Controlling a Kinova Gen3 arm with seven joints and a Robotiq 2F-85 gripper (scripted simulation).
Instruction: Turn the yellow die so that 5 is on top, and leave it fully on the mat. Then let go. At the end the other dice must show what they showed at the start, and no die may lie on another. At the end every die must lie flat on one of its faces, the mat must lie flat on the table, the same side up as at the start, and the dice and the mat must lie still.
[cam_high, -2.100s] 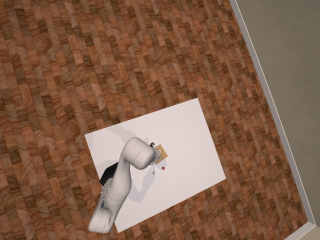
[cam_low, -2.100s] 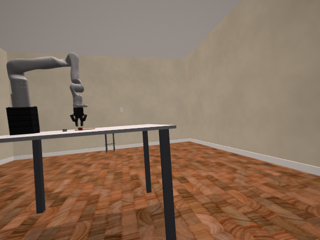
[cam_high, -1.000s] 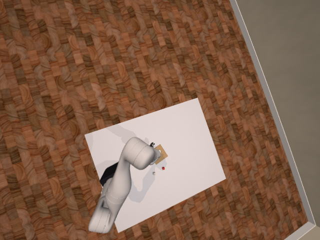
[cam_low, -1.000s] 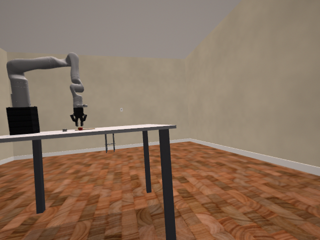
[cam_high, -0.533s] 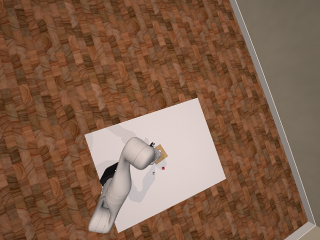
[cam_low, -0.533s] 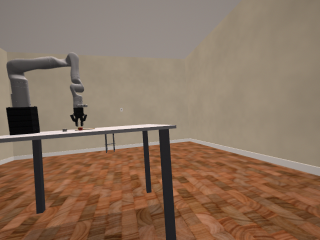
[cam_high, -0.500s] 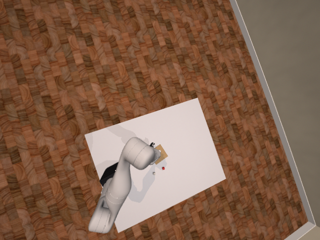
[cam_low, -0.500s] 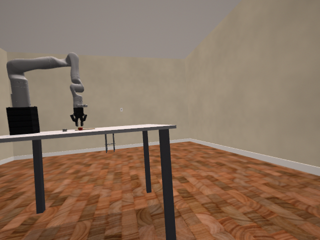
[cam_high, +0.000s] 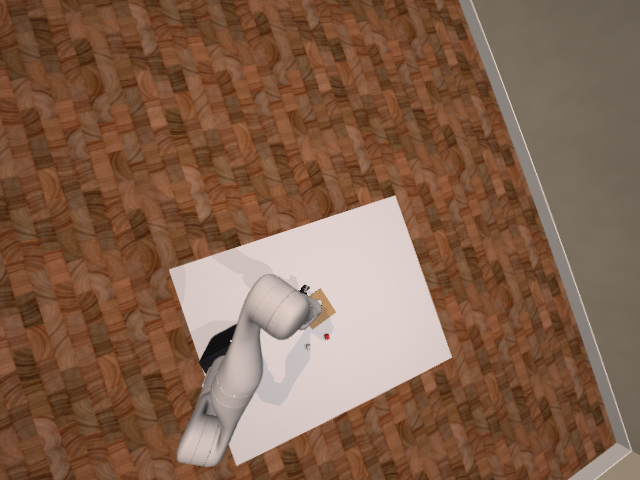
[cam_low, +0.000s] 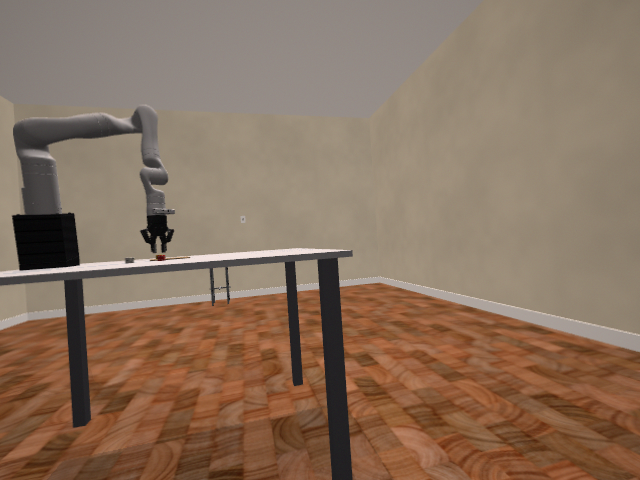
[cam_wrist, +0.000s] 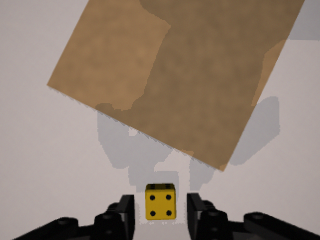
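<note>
The yellow die (cam_wrist: 160, 202) shows four pips on the face towards the wrist camera. It stands on the white table beyond the mat's lower edge in the wrist view and is hidden in the top and exterior views. The tan mat (cam_high: 327, 311) (cam_wrist: 110, 60) lies flat. My gripper (cam_low: 159, 251) (cam_wrist: 160, 209) is partly open and points down above the table. Its fingertips stand left and right of the yellow die in the wrist view, with a gap on each side. A red die (cam_high: 326, 336) (cam_low: 160, 257) and a pale grey die (cam_high: 307, 346) (cam_low: 129, 259) lie off the mat.
The white table (cam_high: 392, 279) (cam_low: 305, 252) carries the mat and dice. The arm (cam_high: 242, 356) (cam_low: 87, 124) reaches over from its black base (cam_low: 43, 240) and covers part of the mat's surroundings in the top view.
</note>
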